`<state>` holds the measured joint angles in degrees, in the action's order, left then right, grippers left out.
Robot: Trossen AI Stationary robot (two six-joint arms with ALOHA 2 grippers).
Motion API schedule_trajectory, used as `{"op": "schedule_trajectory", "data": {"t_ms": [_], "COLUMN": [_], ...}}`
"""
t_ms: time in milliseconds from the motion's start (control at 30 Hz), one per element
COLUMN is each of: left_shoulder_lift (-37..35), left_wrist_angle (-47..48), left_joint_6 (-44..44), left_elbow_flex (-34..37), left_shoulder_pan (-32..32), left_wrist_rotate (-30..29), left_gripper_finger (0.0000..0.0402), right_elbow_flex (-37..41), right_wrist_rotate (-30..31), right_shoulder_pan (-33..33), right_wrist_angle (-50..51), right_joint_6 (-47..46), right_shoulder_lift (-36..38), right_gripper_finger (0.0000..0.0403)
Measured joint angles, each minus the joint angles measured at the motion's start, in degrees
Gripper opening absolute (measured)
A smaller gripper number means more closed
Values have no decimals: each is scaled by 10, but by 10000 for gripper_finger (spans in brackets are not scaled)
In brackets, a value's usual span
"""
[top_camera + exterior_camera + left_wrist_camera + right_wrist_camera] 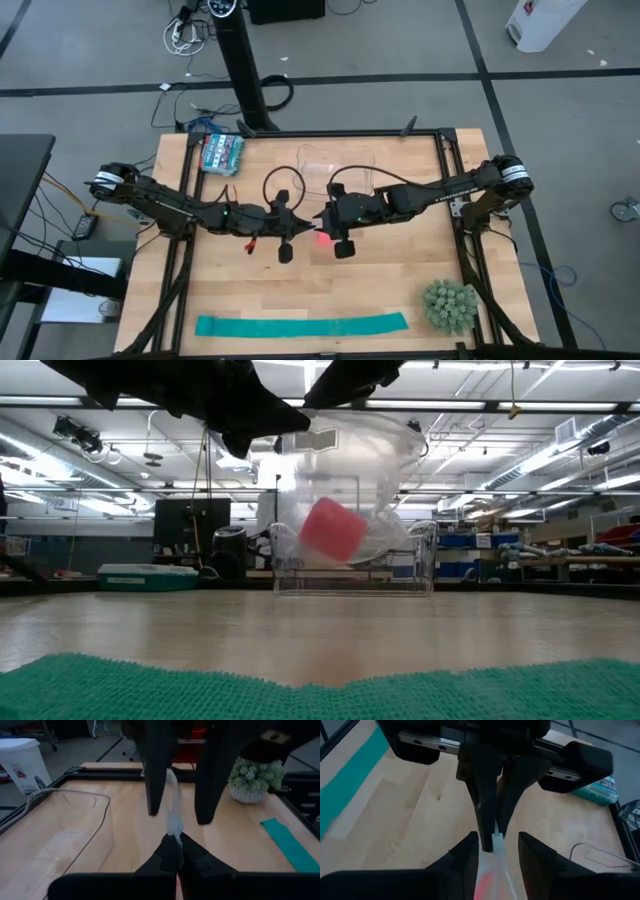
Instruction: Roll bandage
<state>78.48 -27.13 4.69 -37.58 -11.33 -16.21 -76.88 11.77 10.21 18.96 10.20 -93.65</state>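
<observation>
I had both arms meeting at the centre of the high view, above the table. The left gripper was pinched shut on the top edge of a clear plastic bag. The right gripper stood with its jaws parted on either side of that same edge, not clamping it. A small pink-red block sat inside the bag, hanging below both sets of jaws, in front of a clear box. A teal strip lay along the lower edge.
</observation>
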Motion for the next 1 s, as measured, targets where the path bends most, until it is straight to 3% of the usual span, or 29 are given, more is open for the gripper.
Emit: {"op": "schedule_trajectory", "data": {"t_ms": [333,567,733,1000], "left_shoulder_lift": [0,0,0,1], "left_wrist_angle": [-38,-36,-31,-14], "left_joint_6": [1,1,1,1], "left_elbow_flex": [0,0,0,0], "left_shoulder_pan": [0,0,0,0], "left_wrist_rotate": [0,-2,-4,-6], "left_gripper_finger": [6,6,6,6], "right_elbow_flex": [0,0,0,-1], "right_wrist_rotate": [0,-2,1,21], "right_shoulder_pan": [-2,-3,-6,-5], "right_wrist_angle": [-5,-10,4,106], "right_joint_6": [5,16,-6,-75], "right_shoulder_lift": [0,0,0,15], "right_gripper_finger": [94,10,2,0]}}
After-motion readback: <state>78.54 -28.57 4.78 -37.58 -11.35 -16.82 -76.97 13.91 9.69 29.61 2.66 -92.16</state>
